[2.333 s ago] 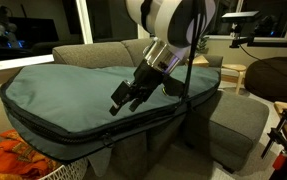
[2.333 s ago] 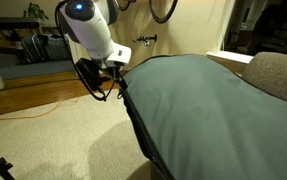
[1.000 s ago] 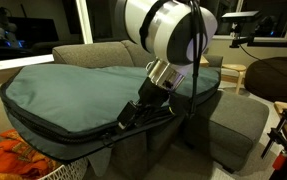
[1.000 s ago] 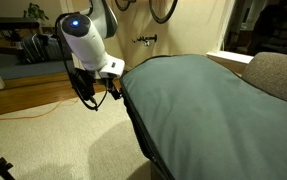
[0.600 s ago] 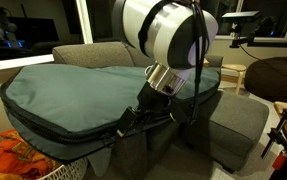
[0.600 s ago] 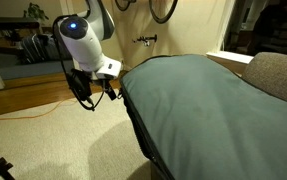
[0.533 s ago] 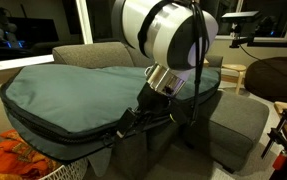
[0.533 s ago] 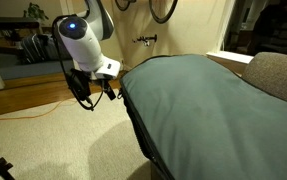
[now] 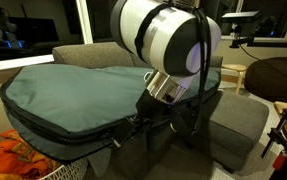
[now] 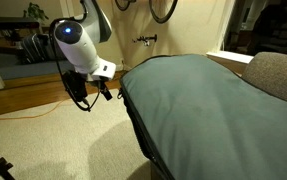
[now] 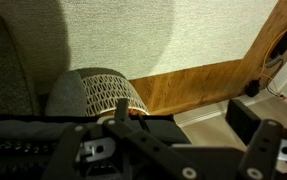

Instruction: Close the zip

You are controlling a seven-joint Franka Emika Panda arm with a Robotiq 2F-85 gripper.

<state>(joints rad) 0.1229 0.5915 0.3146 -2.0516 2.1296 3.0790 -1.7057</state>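
Note:
The huge teal-grey bag [image 9: 73,90] lies across the sofa and also shows in the other exterior view [image 10: 203,100]. The zip [image 9: 68,143], a black line with black trim, runs along its front side edge and round its end [image 10: 133,120]. My gripper [image 9: 123,133] is low at that edge, just off the zip line. In an exterior view it [image 10: 95,93] hangs just off the bag's end. In the wrist view the gripper [image 11: 183,112] stands with its jaws apart and nothing between them. Black zip teeth [image 11: 13,150] show at the lower left.
The grey sofa [image 9: 83,55] holds the bag, with a grey ottoman [image 9: 238,120] beside it. A white mesh basket [image 11: 103,92] with orange cloth [image 9: 13,160] stands under the bag's front edge. An orange cable [image 10: 33,108] lies on the carpet.
My gripper has moved down and away from the bag's front edge. In the other exterior view it has drawn away from the bag's end.

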